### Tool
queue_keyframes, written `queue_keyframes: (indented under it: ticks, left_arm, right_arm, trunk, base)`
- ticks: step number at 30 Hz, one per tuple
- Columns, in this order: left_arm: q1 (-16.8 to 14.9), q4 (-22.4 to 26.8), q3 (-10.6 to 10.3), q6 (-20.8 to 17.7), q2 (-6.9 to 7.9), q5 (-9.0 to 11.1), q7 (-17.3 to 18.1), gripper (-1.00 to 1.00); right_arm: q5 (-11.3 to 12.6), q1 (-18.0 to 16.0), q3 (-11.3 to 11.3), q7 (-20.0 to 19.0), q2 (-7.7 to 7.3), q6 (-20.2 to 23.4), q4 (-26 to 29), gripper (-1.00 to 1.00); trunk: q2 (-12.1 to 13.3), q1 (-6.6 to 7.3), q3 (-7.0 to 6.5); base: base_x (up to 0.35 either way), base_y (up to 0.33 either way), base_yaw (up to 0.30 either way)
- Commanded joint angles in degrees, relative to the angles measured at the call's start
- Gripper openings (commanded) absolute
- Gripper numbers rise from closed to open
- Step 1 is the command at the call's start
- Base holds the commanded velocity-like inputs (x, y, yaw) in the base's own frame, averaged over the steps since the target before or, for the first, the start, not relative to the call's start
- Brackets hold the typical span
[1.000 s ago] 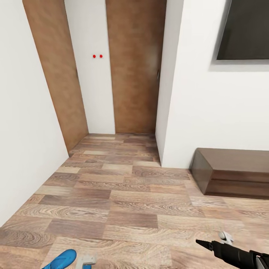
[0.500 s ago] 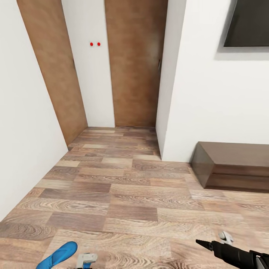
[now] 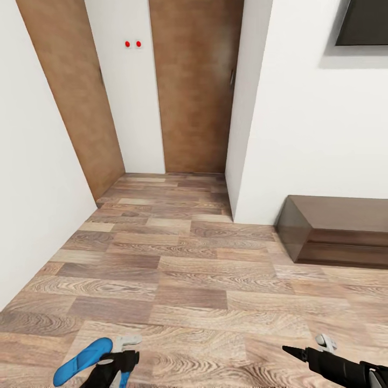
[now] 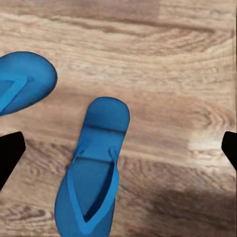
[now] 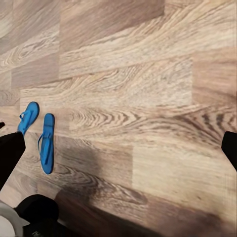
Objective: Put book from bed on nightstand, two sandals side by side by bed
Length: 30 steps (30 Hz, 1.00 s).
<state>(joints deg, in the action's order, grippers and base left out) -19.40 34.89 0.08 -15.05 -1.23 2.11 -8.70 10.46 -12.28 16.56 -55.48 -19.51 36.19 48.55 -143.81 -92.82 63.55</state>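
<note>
Blue rubber, two items: the sandals lie flat on the wood-plank floor (image 3: 178, 280). From my left wrist camera I see one sandal (image 4: 94, 173) nearly whole, straps up, and the other sandal (image 4: 22, 81) cut off at the picture's edge; they are near each other but apart and not parallel here. From the right wrist camera the pair looks small and distant, lying almost side by side, one sandal (image 5: 47, 142) just beside the other sandal (image 5: 27, 117).

Head camera: one blue sandal (image 3: 82, 360) shows at the bottom edge, just beside my left gripper (image 3: 121, 350), and part of the other under it. The left gripper hangs above the floor; in its wrist view the two dark fingertips (image 4: 10, 153) sit at opposite edges of the picture, wide apart, with nothing between them.

Right gripper (image 3: 310, 347), black with a pointed tip, low at the right. Its wrist view shows the dark fingertips (image 5: 9, 153) spread to either edge, holding nothing, over bare planks.

Room fittings: white walls (image 3: 302, 134); two plain brown wooden doors, one (image 3: 194, 91) facing me at the end of a short recess, another (image 3: 70, 91) on the recess's left side; two small red dots (image 3: 132, 44) on the wall strip between them. A dark brown low cabinet (image 3: 337, 229) stands against the right wall, under a dark-framed panel (image 3: 366, 21).
</note>
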Motion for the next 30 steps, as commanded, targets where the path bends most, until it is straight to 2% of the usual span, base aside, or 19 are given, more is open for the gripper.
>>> queue_keyframes:
  ticks: [1,5,12,30]
  left_arm:
    - [0.0,1.0,0.0,-0.4,-0.01,0.2,-0.4,1.00]
    - [0.0,4.0,0.0,-0.6,-0.06,0.2,-2.2,1.00]
    - [-0.1,4.6,-0.1,-0.3,-0.10,0.3,-5.6,1.00]
    - [-0.1,3.4,0.0,1.2,0.09,0.4,-6.0,1.00]
  right_arm:
    - [0.3,0.0,0.0,-0.1,0.00,0.4,0.0,1.00]
    - [0.3,0.0,0.0,-0.1,0.00,0.4,0.0,1.00]
    - [0.3,0.0,0.0,-0.1,0.00,0.4,0.0,1.00]
    - [0.3,0.0,0.0,-0.1,0.00,0.4,0.0,1.00]
  trunk:
    - [0.0,-0.01,0.28]
    - [-0.1,-0.12,1.17]
    - [-0.1,-0.12,1.17]
    - [-0.1,-0.12,1.17]
  base:
    - [0.000,0.000,0.000]
    - [0.000,0.000,0.000]
    - [0.000,0.000,0.000]
    - [0.000,0.000,0.000]
